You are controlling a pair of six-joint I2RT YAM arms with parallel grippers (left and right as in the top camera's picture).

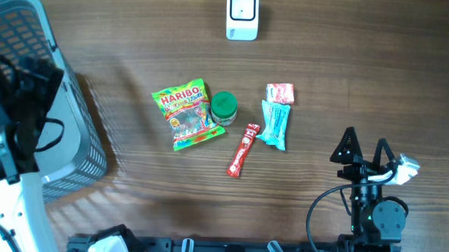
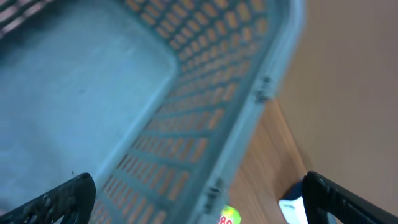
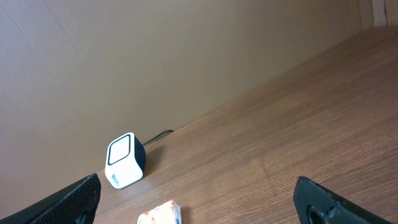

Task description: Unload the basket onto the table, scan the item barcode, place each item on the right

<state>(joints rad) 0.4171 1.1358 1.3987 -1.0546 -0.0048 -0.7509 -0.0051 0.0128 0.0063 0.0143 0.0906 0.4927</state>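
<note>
Overhead: my right pincer (image 1: 366, 138) hovers wide and empty over the near desk (image 1: 145, 206), I judge ready to pick. My left pincer (image 2: 199, 205), wide too, hangs over the basket (image 1: 80, 135), likely the drop spot. Mid-desk, unscanned, lie a red stick (image 1: 243, 150), Haribo bag (image 1: 185, 114), green-lidded jar (image 1: 224, 108), teal packet (image 1: 275, 124) and pink sweet (image 1: 280, 93). Farthest, the scanner (image 1: 242, 14) turns its window toward me, for presenting barcodes.

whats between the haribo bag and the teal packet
Overhead view: a green-lidded jar sits there, close against the Haribo bag. The top end of the red stick packet also reaches into the gap, beside the teal packet.
</note>
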